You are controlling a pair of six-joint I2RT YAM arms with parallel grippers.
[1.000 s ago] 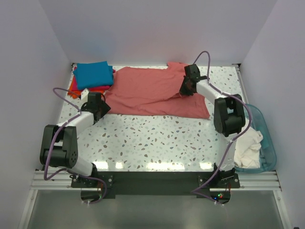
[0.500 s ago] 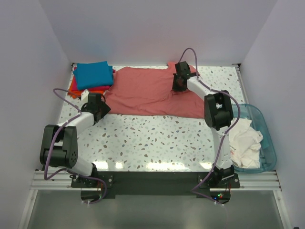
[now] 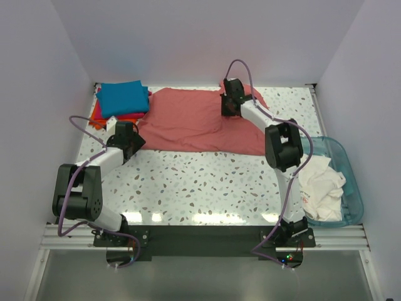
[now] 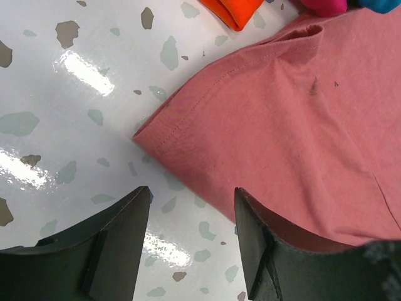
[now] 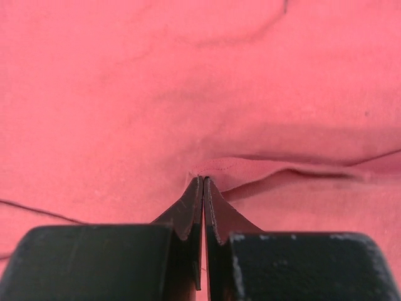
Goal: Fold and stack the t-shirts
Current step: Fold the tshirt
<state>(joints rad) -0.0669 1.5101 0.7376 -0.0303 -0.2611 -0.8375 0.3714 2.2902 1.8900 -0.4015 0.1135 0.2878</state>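
Observation:
The large salmon-red t-shirt (image 3: 188, 122) lies spread across the back of the table. My right gripper (image 3: 227, 110) is over its far middle part. In the right wrist view it (image 5: 202, 180) is shut on a hemmed fold of the shirt (image 5: 263, 169). My left gripper (image 3: 135, 141) is open and empty at the shirt's near left corner; in the left wrist view (image 4: 191, 191) its fingers straddle bare table beside the hem (image 4: 294, 125). The teal-blue folded shirt (image 3: 123, 98) tops a stack at the back left, with magenta-pink (image 4: 322, 6) and orange (image 4: 235, 9) ones under it.
A translucent blue plastic tub (image 3: 351, 182) holding white cloth (image 3: 321, 188) stands on the table at its right edge. White walls close in the back and both sides. The speckled tabletop (image 3: 207, 182) lies between the shirt and the arm bases.
My right gripper has moved left and toward the back, dragging the shirt's right part over toward the middle. The left arm has not moved.

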